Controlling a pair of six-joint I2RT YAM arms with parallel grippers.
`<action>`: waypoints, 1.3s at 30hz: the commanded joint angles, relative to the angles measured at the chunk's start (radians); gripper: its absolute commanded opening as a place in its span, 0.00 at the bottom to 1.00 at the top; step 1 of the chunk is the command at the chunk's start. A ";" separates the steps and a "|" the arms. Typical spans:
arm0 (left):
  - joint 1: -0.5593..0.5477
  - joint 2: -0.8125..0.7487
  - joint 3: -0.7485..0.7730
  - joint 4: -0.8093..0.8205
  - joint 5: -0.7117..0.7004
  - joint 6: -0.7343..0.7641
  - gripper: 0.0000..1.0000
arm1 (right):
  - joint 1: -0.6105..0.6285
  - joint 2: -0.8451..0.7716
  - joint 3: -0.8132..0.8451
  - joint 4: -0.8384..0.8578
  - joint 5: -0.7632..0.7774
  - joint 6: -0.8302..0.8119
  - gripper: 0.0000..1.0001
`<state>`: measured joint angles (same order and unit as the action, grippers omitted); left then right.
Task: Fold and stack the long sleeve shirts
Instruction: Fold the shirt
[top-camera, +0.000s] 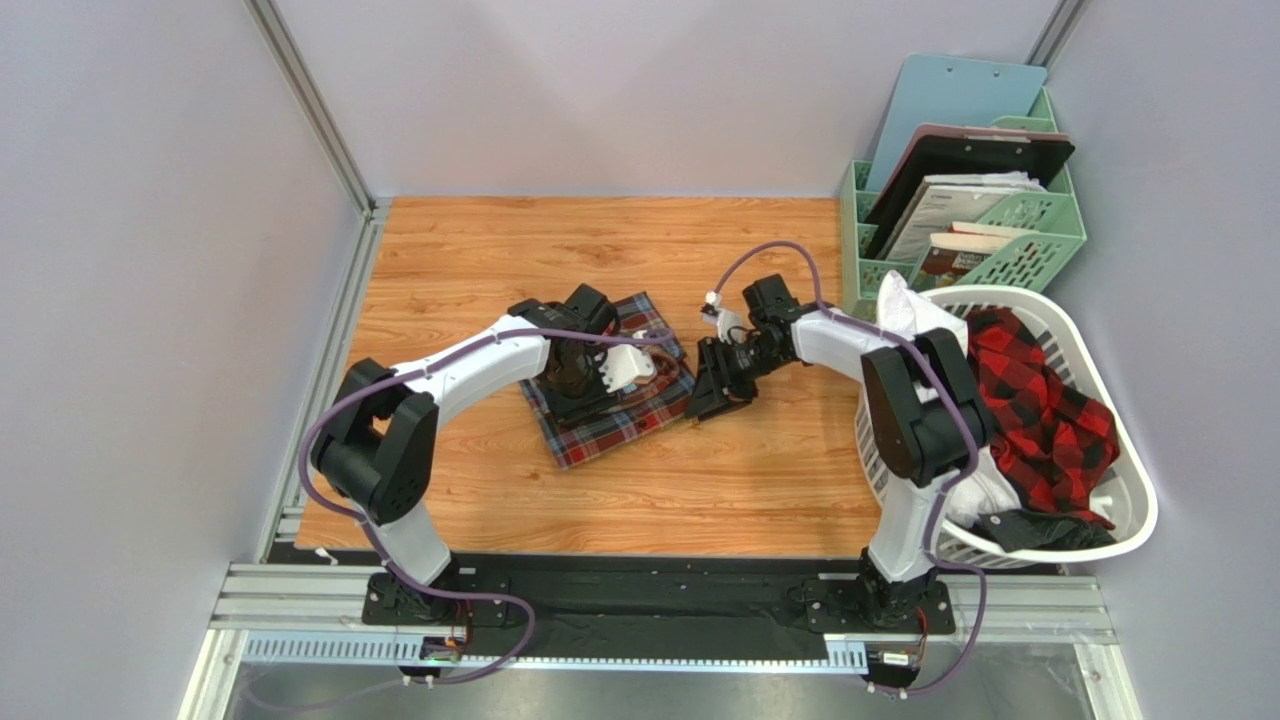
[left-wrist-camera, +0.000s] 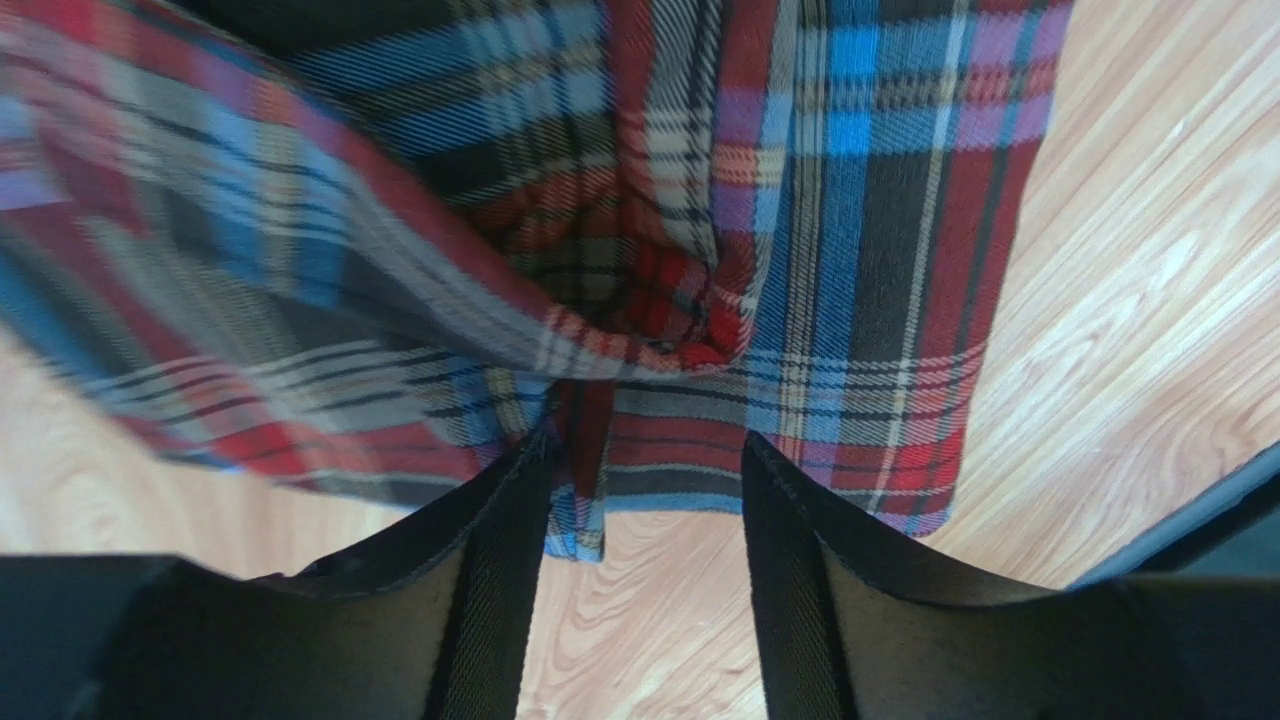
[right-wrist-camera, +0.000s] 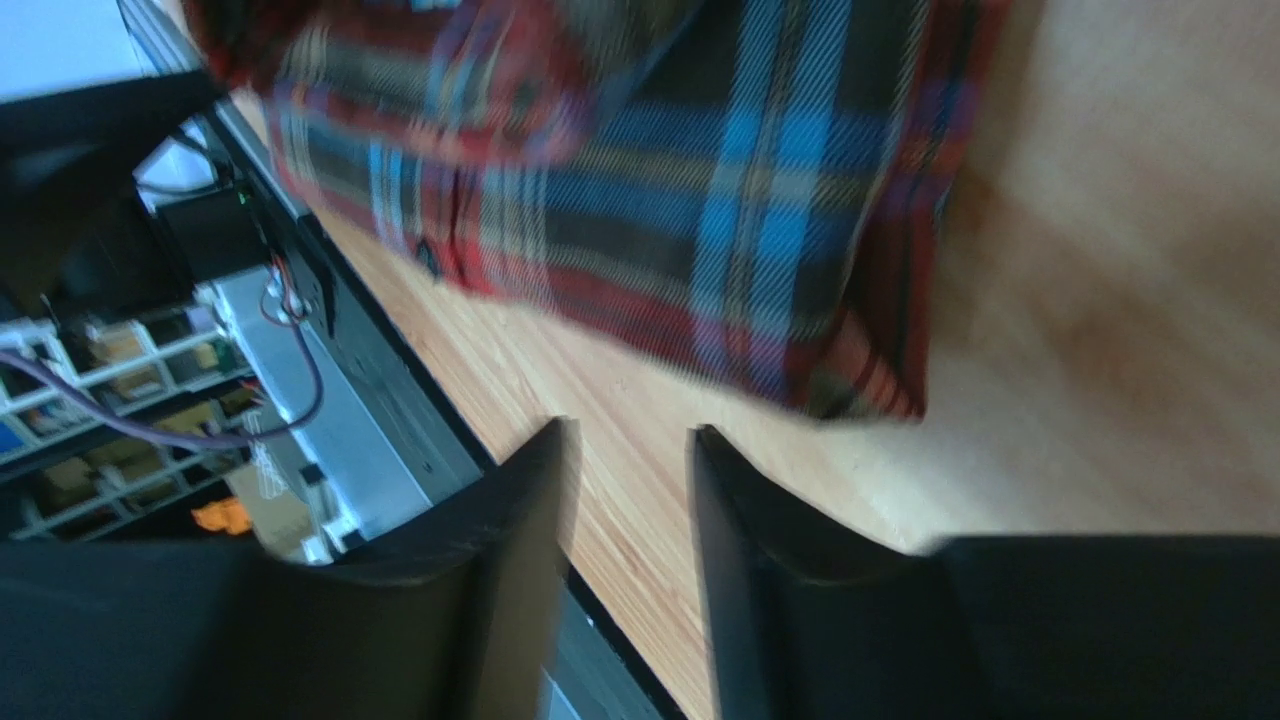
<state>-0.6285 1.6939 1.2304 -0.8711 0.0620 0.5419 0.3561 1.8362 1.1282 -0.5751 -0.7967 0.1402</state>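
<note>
2 shirts noted. The dark tartan shirt (top-camera: 616, 428) lies folded at mid-table (top-camera: 451, 270). The red-and-black shirt (top-camera: 1037, 398) sits in the laundry basket (top-camera: 1145, 488). Both judged soft, light and limp; best pinched at a folded edge, through all layers. The left gripper (left-wrist-camera: 646, 465) is part-open astride the tartan hem, clamping nothing. The right gripper (right-wrist-camera: 631, 443) is narrowly parted beside the shirt, empty. No legible labels.

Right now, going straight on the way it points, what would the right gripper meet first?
Probably the edge of the tartan shirt: the right gripper, open and empty, aims at it across the table. Depth unclear: it might touch wood first.
</note>
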 joint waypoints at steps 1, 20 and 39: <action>0.009 0.004 -0.026 0.041 0.174 0.058 0.40 | 0.001 0.115 0.119 0.106 0.002 0.081 0.32; 0.022 -0.189 0.155 -0.097 0.359 -0.144 0.55 | -0.062 0.190 0.503 -0.055 0.027 -0.027 0.28; -0.006 0.102 -0.028 -0.020 0.076 0.143 0.00 | -0.176 -0.268 -0.008 -0.218 -0.041 -0.093 0.41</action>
<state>-0.5426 1.8397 1.2182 -0.8188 0.1043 0.7071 0.2516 1.6268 1.1263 -0.7498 -0.8211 0.0830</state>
